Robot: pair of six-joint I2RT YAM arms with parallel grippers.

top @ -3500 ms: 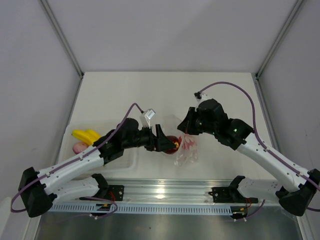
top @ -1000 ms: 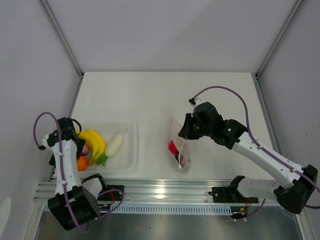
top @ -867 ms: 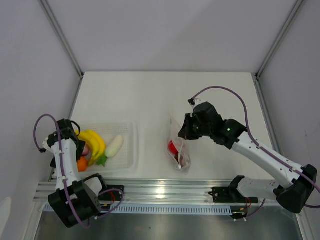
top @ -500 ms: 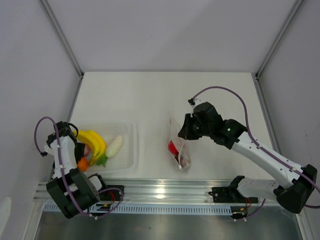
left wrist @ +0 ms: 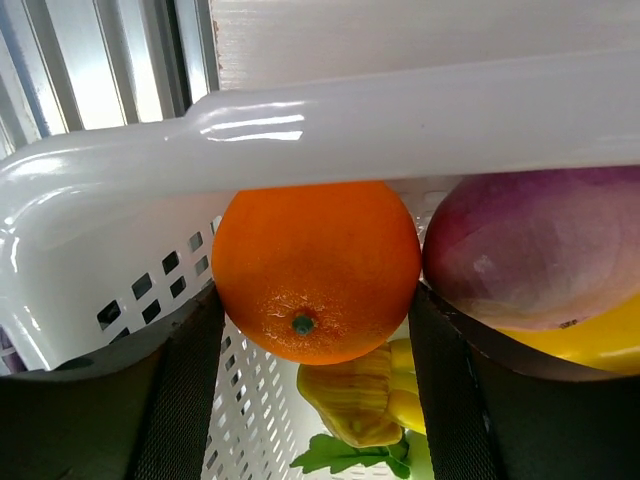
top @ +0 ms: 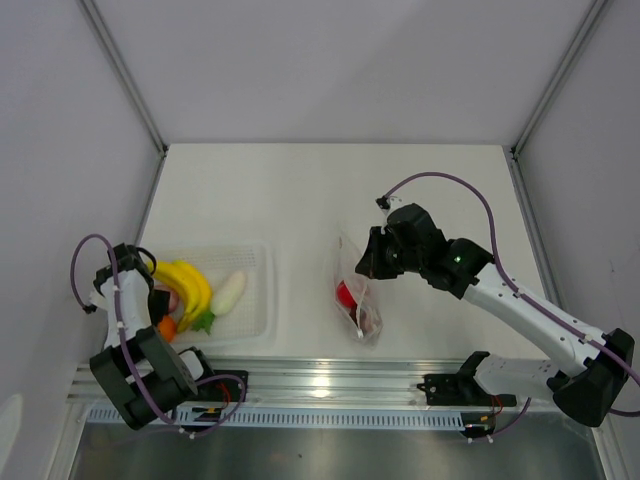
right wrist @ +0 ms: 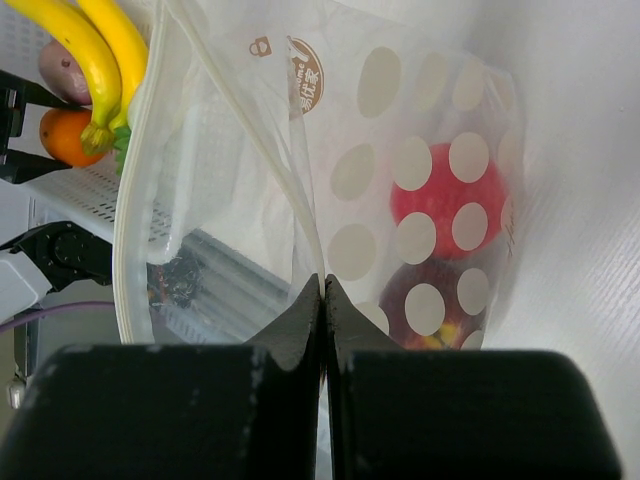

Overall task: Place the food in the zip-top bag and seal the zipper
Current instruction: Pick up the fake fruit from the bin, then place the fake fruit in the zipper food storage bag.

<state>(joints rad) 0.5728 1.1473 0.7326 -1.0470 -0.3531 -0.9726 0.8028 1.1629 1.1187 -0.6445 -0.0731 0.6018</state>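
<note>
The zip-top bag stands on the table, with a red apple and a dark red round fruit inside. My right gripper is shut on the zipper at the bag's mouth and holds it up. The rest of the food lies in the white tray: banana, radish, a purple-red fruit and the orange. My left gripper reaches into the tray's near left corner, both fingers pressed against the orange's sides.
The tray's rim crosses just above the orange in the left wrist view. The left wall stands close beside the left arm. The aluminium rail runs along the near table edge.
The left arm left the bag, swung to the tray's near left corner, and its jaws closed in on the orange. The right arm lowered the bag's mouth a little, and the bag changed shape.
</note>
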